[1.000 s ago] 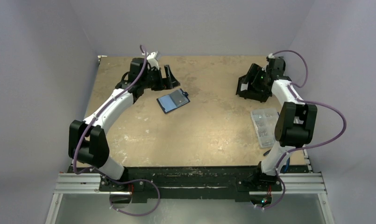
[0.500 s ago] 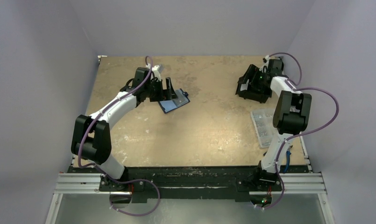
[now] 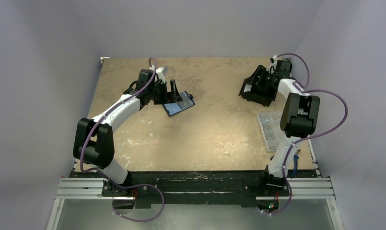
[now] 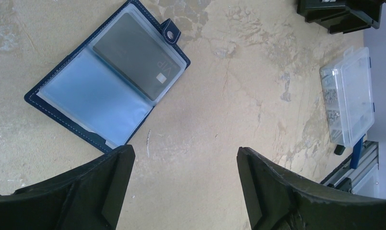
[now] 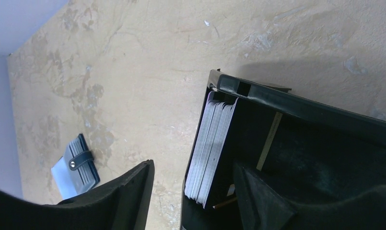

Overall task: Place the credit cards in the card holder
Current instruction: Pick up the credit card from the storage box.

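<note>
The right pincer (image 5: 193, 165) is hanging with its fingers apart around the stack of cards (image 5: 212, 143) in the black box (image 5: 325, 120), so a squeeze could be catching too many cards or the box wall, while the open card holder (image 4: 109, 76) is lying just ahead of the empty, wide-apart left pincer (image 4: 186, 153).

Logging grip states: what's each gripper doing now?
Left gripper: open, empty, near the open navy-blue folding card holder.
Right gripper: open, astride the white card stack in the black open-sided box.
</note>
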`<state>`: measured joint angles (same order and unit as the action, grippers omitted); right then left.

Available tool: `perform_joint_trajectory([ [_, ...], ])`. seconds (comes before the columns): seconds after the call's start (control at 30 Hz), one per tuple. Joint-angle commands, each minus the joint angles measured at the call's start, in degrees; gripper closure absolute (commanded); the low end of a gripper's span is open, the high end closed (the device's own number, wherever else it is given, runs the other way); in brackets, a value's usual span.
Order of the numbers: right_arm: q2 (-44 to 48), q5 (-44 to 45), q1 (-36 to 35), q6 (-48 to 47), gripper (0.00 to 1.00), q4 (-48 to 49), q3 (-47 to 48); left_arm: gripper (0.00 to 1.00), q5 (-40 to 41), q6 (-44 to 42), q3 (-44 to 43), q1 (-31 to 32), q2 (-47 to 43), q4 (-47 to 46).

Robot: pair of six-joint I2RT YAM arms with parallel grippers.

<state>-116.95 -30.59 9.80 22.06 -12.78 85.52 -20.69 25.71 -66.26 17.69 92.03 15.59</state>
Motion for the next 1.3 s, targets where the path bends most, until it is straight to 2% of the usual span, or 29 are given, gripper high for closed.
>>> perform_joint_trajectory([
  [0.0, 2.0, -1.9, -0.2, 0.9, 0.35, 2.5, 0.9, 0.15, 0.1, -1.2, 0.3, -0.2, 0.2, -1.9],
  [0.3, 1.3, -1.4, -0.2, 0.9, 0.58, 2.7, 0.6, 0.15, -0.2, -1.3, 0.3, -0.2, 0.4, -1.9],
  [0.63, 1.0, -0.7, -0.2, 1.1, 0.77, 2.4, 0.5, 0.15, -0.4, -1.3, 0.3, -0.2, 0.4, -2.0],
  [0.7, 0.9, -0.1, -0.2, 1.1, 0.77, 1.9, 0.6, 0.15, -0.5, -1.3, 0.3, -0.2, 0.4, -1.9],
  [0.8, 1.3, 0.8, -0.2, 1.0, 0.60, 1.0, 0.5, 0.15, -0.6, -1.3, 0.4, -0.2, 0.5, -2.1],
  [0.87, 1.8, 1.4, -0.2, 1.2, 0.54, 0.9, 0.2, 0.15, -0.8, -1.3, 0.4, -0.2, 0.6, -2.1],
  [1.0, 1.8, 3.3, -0.2, 2.9, 0.35, 0.5, 0.0, 0.15, -0.9, -1.2, 0.4, -0.2, 0.6, -2.1],
  [1.1, 1.1, 6.6, -0.2, 4.9, 0.26, -0.5, 0.1, 0.15, -1.0, -1.2, 0.4, -0.2, 0.6, -2.3],
  [1.27, 0.8, 7.3, -0.4, 6.9, 0.14, 0.2, -0.7, 0.15, -1.0, -1.2, 0.6, -0.2, 0.7, -2.3],
])
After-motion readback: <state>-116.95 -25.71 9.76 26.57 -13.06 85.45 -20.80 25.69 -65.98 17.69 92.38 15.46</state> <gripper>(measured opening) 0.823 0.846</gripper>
